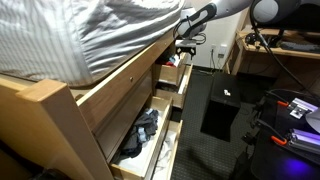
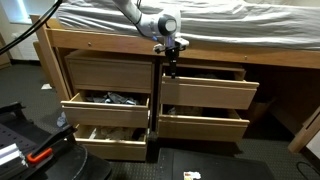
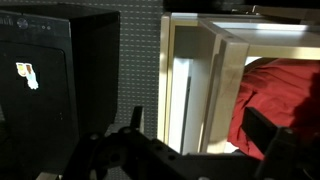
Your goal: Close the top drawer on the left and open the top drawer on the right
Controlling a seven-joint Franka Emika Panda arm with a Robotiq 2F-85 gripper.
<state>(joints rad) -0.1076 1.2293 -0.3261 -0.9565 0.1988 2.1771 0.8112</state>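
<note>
Bedroom (striped bedding [image 1: 80, 35], wooden bed [image 2: 100, 42] with drawers [image 2: 205, 93])

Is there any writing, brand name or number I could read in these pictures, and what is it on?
No text here can be read.
Sticker on the black case, wrist view: too blurred to read.
White label on the black box on the floor: too small to read.

Bedroom, light-wood bed frame [image 2: 282, 57], dim rm.
Grey striped bedding [image 1: 80, 35] on top of frame; dark floor [image 2: 268, 160] in both ext. views, textured mat look near bed; black box [image 1: 222, 105] stands on floor just beside bed; pale wall [image 1: 222, 30] at back, desk [image 1: 296, 48] w/ cables nearby.
</note>
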